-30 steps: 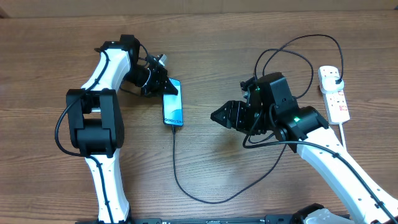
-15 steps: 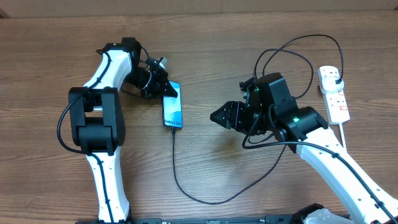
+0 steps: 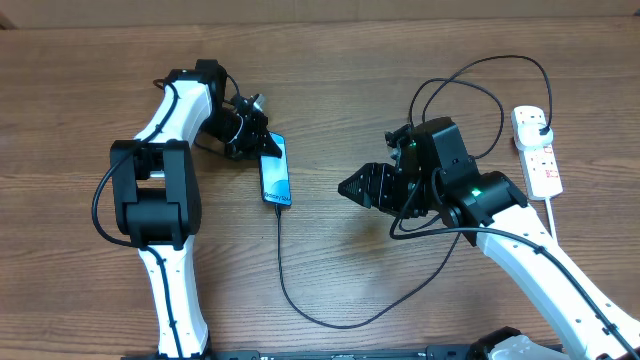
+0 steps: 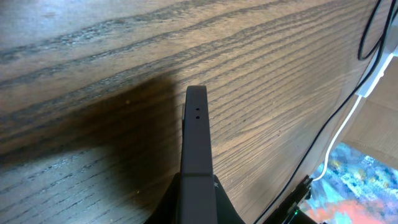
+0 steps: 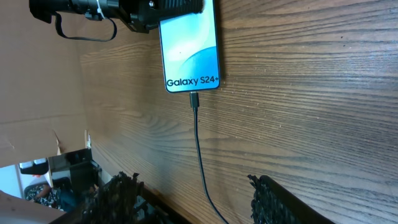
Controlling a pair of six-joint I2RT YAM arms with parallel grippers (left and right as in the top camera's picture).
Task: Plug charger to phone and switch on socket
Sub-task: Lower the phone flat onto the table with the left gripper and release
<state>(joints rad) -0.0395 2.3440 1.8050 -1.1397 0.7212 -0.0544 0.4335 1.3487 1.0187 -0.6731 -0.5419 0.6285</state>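
The phone has a lit blue screen and lies left of centre; it also shows in the right wrist view with "Galaxy S24+" at its bottom. My left gripper is shut on the phone's top end; the left wrist view shows the phone edge-on between the jaws. The charger cable has its small tip in the phone's bottom edge. It loops right to a black plug in the socket strip. My right gripper is open and empty to the right of the phone.
The strip's thick white cord runs down the right side past my right arm. The black cable makes tall loops behind my right arm. The left arm's base stands left of the phone.
The phone, held by the left gripper, has shifted slightly left and looks narrower from above, as if tipped toward its edge. The right arm has not moved.
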